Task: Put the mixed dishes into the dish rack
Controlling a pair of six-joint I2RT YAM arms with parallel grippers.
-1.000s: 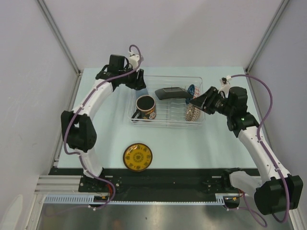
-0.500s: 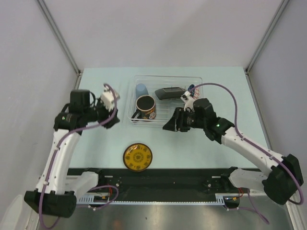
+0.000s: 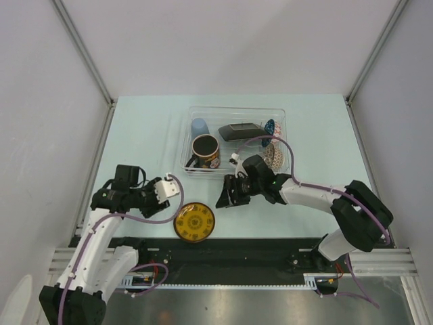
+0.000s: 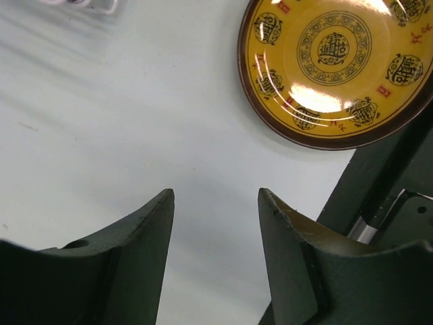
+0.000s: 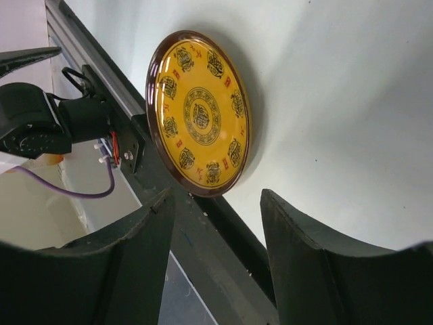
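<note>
Saucer [image 3: 194,222] lies outside the dish rack [image 3: 230,109]

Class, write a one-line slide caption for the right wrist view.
Open, empty right gripper faces the yellow-and-dark saucer lying flat on the pale table.

Your left gripper [image 4: 215,196] and right gripper [image 5: 215,195] have pulled near from the dish rack [image 3: 237,109], now flanking the saucer [image 3: 194,221].

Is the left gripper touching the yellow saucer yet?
Apart. The left wrist view shows a stretch of bare table between the open left gripper and the saucer.
</note>
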